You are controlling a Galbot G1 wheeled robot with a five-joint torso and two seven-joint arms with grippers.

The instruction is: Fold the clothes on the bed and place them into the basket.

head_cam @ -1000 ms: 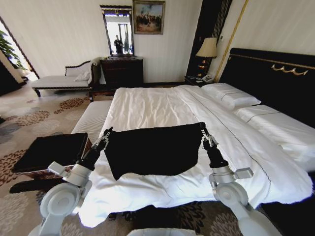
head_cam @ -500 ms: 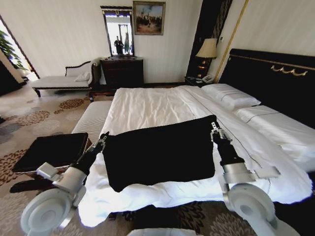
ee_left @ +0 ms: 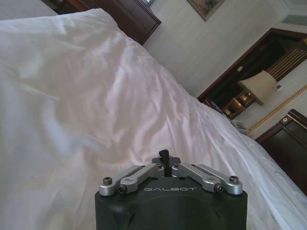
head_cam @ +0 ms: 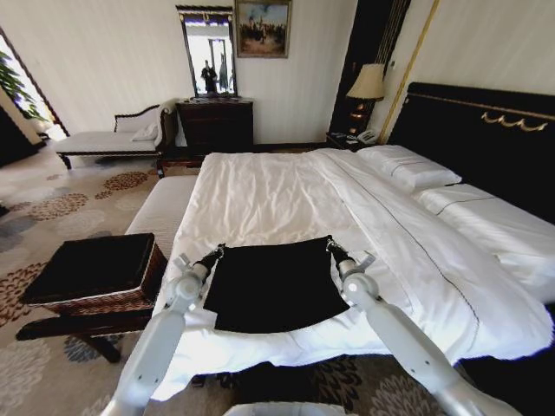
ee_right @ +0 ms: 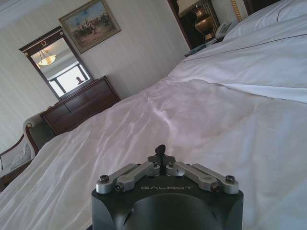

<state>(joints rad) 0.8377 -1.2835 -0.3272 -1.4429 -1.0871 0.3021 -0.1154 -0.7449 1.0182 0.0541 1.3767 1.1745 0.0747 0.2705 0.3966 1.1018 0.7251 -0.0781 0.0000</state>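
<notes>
1. Two pincers, my left pincer [head_cam: 216,251] and right pincer [head_cam: 330,243], are each clamped on a far corner of the black T-shirt [head_cam: 276,284].
2. I see it held as a dark rectangle over the bed [head_cam: 286,186], near the foot edge.
3. I judge the fold is in hand; next I need both corners carried evenly.
4. My basket [head_cam: 91,276] waits just beside the bed; patterned carpet [head_cam: 52,208] beyond.
</notes>
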